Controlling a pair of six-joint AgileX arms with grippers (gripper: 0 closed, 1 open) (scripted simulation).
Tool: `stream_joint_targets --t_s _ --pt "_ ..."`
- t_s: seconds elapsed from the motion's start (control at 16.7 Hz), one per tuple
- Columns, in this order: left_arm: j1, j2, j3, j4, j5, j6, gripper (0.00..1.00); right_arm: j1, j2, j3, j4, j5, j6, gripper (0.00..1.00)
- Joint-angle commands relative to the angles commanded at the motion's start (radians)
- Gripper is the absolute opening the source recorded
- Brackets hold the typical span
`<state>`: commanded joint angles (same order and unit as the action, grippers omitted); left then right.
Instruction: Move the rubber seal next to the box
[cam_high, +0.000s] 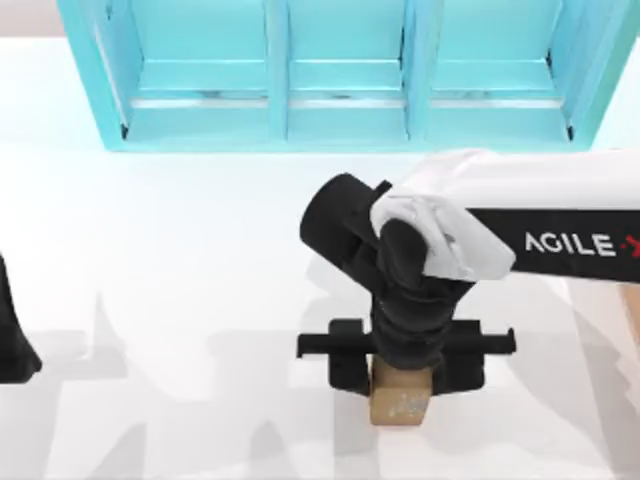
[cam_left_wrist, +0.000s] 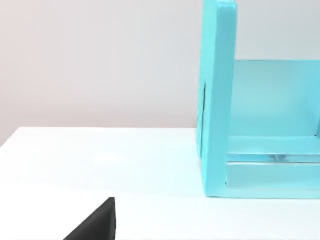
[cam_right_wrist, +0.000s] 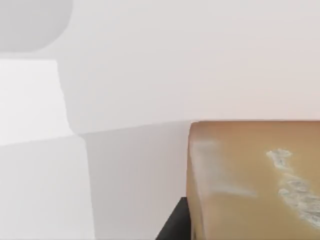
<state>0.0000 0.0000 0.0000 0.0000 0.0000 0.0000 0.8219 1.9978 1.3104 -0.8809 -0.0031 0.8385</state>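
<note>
While I look down from the top view, my right tool (cam_high: 402, 372) sits well in front of the turquoise shelf unit (cam_high: 340, 75), directly over the rubber seal (cam_high: 400, 402). Its dark fingers flank the tan block on either side, but the wrist hides the contact, so I cannot tell whether they have closed on it. A sliver of light orange at the frame's right edge, in front of the shelf unit, I take to be the box (cam_high: 632, 310). My left tool (cam_high: 12, 335) is parked far to the left of the shelf unit.

From the left wrist view, I see the shelf unit's end panel (cam_left_wrist: 217, 100) standing on the white bench (cam_left_wrist: 100, 160).

From the right wrist view, the seal (cam_right_wrist: 255, 180) looms close, whitish marks on its face, resting on the bench.

I judge this the grasp step; next calls for a confirmed hold, a lift, then a carry rightward to set down beside the box.
</note>
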Motion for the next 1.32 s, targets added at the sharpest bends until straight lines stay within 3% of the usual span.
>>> stream_joint_targets --t_s 0.18,0.24,0.78,1.32 --pt "0.000 0.000 0.000 0.000 0.000 0.000 1.00 0.000 0.000 0.000 0.000 0.000 0.000 0.02" --pt "0.000 0.000 0.000 0.000 0.000 0.000 1.00 0.000 0.000 0.000 0.000 0.000 0.000 0.00" --pt "0.000 0.000 0.000 0.000 0.000 0.000 1.00 -0.003 -0.005 0.003 -0.003 0.001 0.001 0.00" --pt "0.000 0.000 0.000 0.000 0.000 0.000 1.00 -0.004 -0.068 0.117 -0.183 0.000 -0.002 0.00"
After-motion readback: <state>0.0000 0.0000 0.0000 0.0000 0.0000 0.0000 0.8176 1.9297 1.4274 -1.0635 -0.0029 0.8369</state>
